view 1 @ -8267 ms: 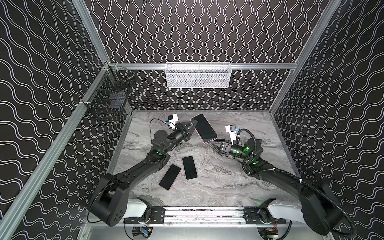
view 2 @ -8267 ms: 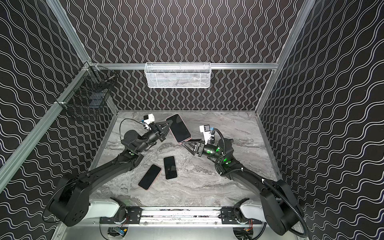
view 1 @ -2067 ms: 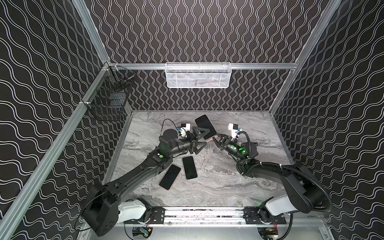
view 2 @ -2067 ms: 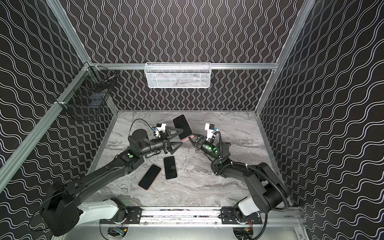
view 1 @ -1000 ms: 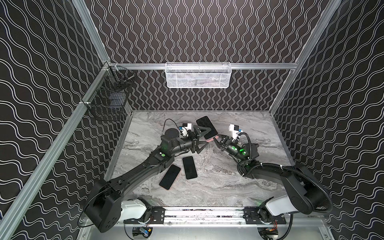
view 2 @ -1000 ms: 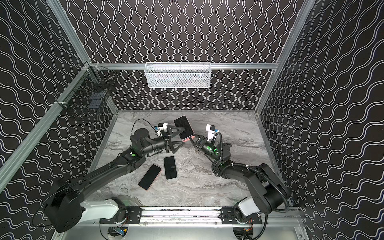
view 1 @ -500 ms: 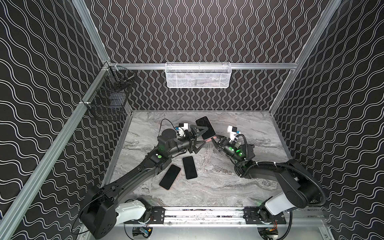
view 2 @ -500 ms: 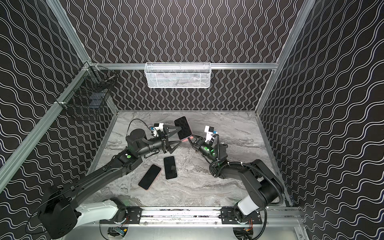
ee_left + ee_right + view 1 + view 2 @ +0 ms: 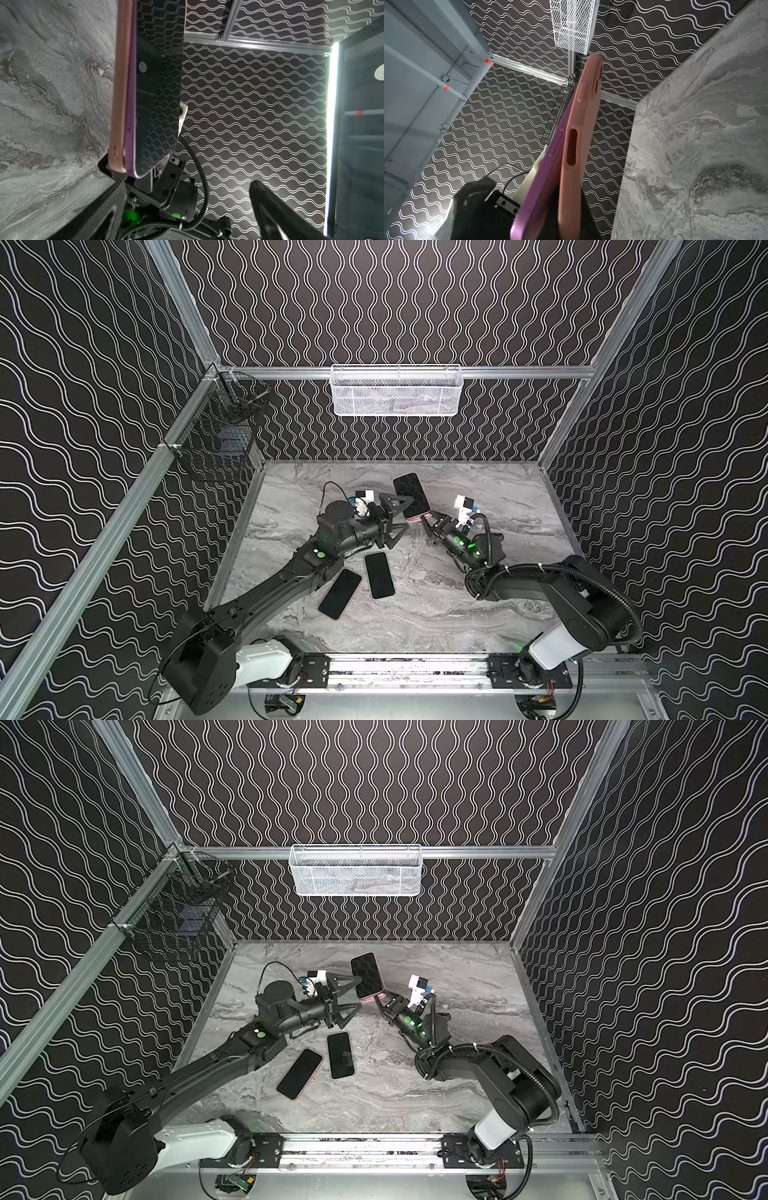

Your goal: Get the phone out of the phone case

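Observation:
The phone (image 9: 410, 493) (image 9: 365, 973), purple with a dark screen, stands tilted up above the marble table (image 9: 490, 489), still partly in its pink phone case (image 9: 119, 83). In the right wrist view the phone's purple edge (image 9: 542, 187) has parted from the phone case (image 9: 577, 145) along one long side. My right gripper (image 9: 426, 519) (image 9: 380, 999) (image 9: 571, 218) is shut on the case's lower end. My left gripper (image 9: 400, 515) (image 9: 352, 995) (image 9: 187, 182) is open, one finger on each side of the phone's lower half, touching nothing that I can see.
Two bare dark phones (image 9: 379, 574) (image 9: 340, 593) lie flat on the table in front of the left arm. A white mesh basket (image 9: 397, 389) hangs on the back wall and a black wire basket (image 9: 220, 439) on the left wall.
Since several seconds ago the phone has been tipped up more steeply and the left gripper has come round to its lower end. Over the last second both arms barely shifted.

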`<state>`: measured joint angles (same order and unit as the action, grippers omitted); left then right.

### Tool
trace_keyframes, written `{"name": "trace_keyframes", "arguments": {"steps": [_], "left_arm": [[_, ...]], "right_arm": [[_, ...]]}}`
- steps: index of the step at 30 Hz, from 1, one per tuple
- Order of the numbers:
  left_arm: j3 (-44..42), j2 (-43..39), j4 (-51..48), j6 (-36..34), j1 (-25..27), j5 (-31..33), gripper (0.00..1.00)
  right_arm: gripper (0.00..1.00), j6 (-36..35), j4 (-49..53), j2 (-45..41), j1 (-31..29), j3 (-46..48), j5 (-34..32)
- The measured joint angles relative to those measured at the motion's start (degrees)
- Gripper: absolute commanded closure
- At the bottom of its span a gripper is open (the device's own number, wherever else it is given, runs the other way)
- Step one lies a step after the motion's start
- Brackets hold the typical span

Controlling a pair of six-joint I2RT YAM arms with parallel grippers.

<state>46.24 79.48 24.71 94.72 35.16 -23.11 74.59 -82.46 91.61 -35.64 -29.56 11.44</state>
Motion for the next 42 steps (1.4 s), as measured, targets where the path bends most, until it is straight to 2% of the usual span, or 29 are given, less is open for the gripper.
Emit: {"name": "trace_keyframes", "arguments": {"steps": [16, 42], "left_arm": [[-1.2, -1.1, 1.3, 1.0, -2.5, 0.5, 0.05], [1.0, -0.6, -2.1, -2.3, -1.0, 0.1, 0.04]], "right_arm": [[0.91, -0.2, -0.1, -0.3, -1.4, 1.0, -1.0], [0.91, -3.7, 2.1, -0.3, -3.1, -1.2, -2.8]]}}
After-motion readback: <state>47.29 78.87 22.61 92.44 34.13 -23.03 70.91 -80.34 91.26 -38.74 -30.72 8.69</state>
